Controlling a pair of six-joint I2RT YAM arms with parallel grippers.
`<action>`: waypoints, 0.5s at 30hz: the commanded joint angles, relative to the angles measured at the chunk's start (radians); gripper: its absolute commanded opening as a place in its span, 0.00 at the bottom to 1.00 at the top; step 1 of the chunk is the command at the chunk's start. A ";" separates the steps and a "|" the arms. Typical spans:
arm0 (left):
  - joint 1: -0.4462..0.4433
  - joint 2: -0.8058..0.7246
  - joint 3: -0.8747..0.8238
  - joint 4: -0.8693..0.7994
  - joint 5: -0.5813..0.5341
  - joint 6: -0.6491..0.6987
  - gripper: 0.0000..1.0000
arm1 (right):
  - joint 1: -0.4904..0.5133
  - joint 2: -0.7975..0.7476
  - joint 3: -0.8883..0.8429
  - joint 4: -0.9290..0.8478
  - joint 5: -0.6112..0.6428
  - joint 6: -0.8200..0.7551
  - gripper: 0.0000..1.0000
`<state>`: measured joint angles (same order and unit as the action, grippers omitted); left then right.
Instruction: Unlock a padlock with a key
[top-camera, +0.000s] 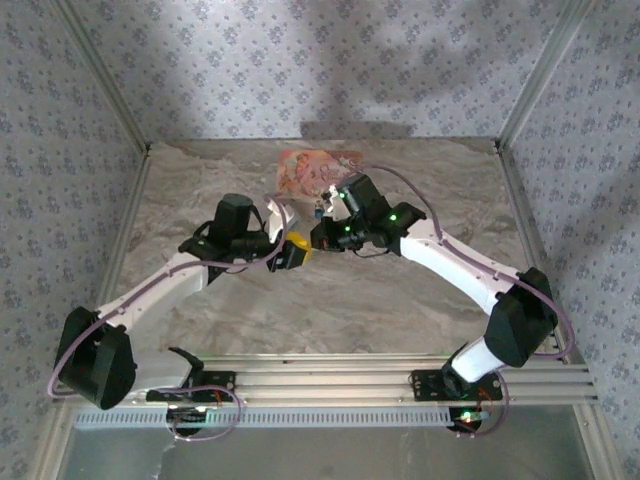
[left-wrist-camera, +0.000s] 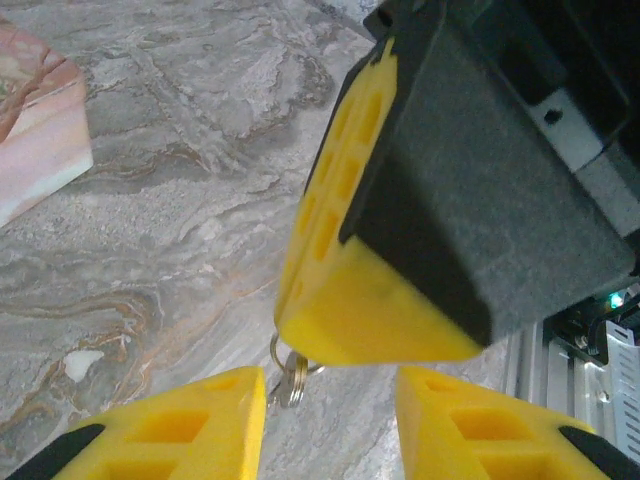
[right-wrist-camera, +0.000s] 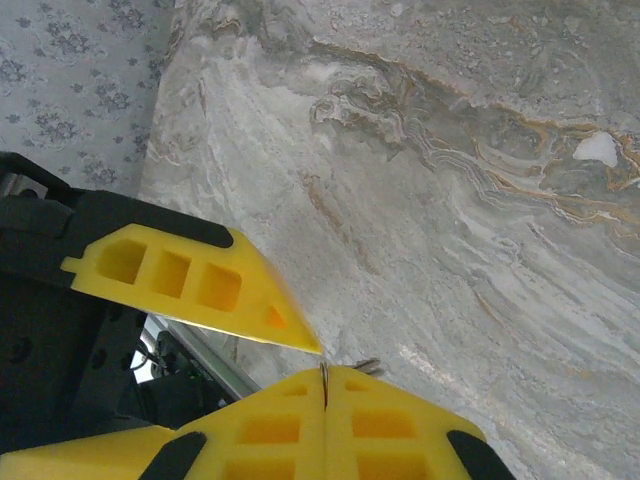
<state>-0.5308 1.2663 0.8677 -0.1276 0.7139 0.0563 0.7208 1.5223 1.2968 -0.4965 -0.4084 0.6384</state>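
While the right pincer (right-wrist-camera: 323, 368) is clenched on the key (right-wrist-camera: 323, 385), key ring (left-wrist-camera: 289, 375) dangling | left pincer (left-wrist-camera: 330, 400) released, empty, just under that ring | step: likely key regrip | padlock (top-camera: 318, 211) apparently on bench (right-wrist-camera: 450, 200) by pink box (top-camera: 310, 168), contents unseen | next: steady padlock, align key.
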 joint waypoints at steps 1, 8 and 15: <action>-0.018 0.014 0.036 -0.004 -0.006 0.025 0.39 | 0.006 -0.018 -0.005 -0.012 -0.009 -0.002 0.00; -0.034 0.047 0.065 -0.036 -0.018 0.039 0.27 | 0.006 -0.023 -0.003 -0.020 -0.001 -0.002 0.00; -0.037 0.066 0.081 -0.052 -0.017 0.033 0.02 | 0.004 0.001 0.025 -0.015 -0.020 -0.001 0.00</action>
<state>-0.5522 1.3216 0.9051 -0.1764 0.6682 0.0841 0.7185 1.5223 1.2926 -0.5289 -0.3965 0.6384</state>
